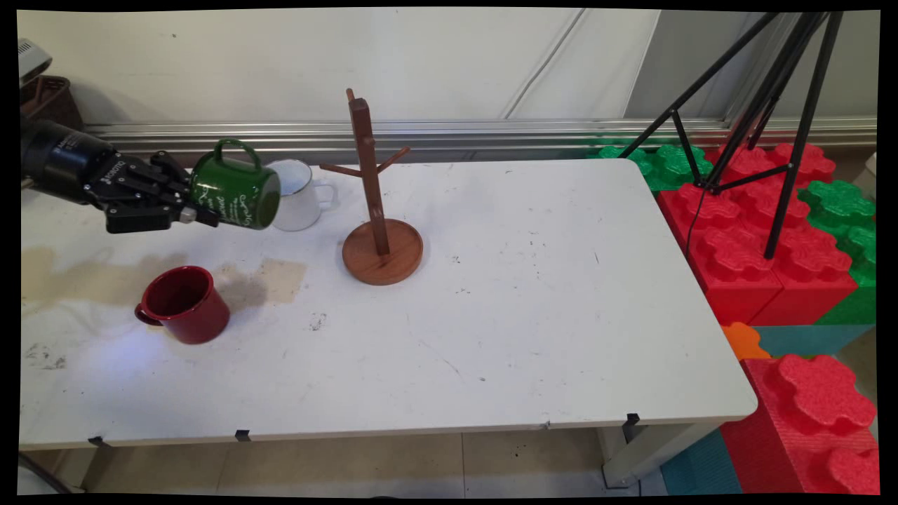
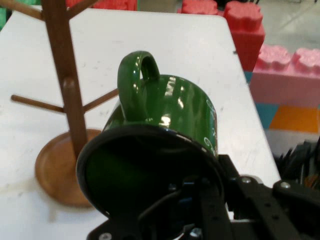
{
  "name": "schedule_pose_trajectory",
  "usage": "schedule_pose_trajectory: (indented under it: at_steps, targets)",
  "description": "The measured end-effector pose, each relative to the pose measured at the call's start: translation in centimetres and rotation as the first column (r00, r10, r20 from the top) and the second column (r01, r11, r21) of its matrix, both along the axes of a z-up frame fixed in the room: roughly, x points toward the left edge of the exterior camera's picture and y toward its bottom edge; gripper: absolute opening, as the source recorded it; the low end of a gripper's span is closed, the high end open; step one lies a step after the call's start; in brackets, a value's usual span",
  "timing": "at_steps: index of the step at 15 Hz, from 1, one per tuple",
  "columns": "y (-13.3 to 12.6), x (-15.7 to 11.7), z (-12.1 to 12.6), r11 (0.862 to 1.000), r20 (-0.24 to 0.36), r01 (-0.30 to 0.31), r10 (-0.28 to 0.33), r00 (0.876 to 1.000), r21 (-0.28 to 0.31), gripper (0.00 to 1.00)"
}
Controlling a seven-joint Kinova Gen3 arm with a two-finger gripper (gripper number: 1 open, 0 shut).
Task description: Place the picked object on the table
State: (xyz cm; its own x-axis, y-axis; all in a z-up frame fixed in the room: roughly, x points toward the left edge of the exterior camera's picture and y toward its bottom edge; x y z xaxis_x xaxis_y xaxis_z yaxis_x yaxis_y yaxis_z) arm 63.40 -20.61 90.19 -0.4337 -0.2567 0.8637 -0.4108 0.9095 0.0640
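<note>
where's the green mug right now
In the main view the green mug is at the left, held on its side above the table by the gripper, in front of the white mug.

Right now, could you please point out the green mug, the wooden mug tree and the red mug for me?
green mug (image 1: 242,196), main view, on its side wall.
wooden mug tree (image 1: 382,252), main view, on its round base.
red mug (image 1: 188,303), main view, on its outer wall.

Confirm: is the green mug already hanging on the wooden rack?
No, the green mug is held on its side in the tool, up off the table and left of the wooden rack, whose pegs are bare.
</note>
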Motion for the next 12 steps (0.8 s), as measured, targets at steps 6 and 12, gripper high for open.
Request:
schedule_pose_trajectory:
  at_steps: [6, 12]
  targets:
    - [-0.4, 2.5, -0.2, 1.000, 0.126, 0.011, -0.009, 0.992, -0.019, 0.00]
    - [-1.3, 5.2, -1.0, 0.999, 0.284, 0.001, 0.009, 0.959, -0.035, 0.00]
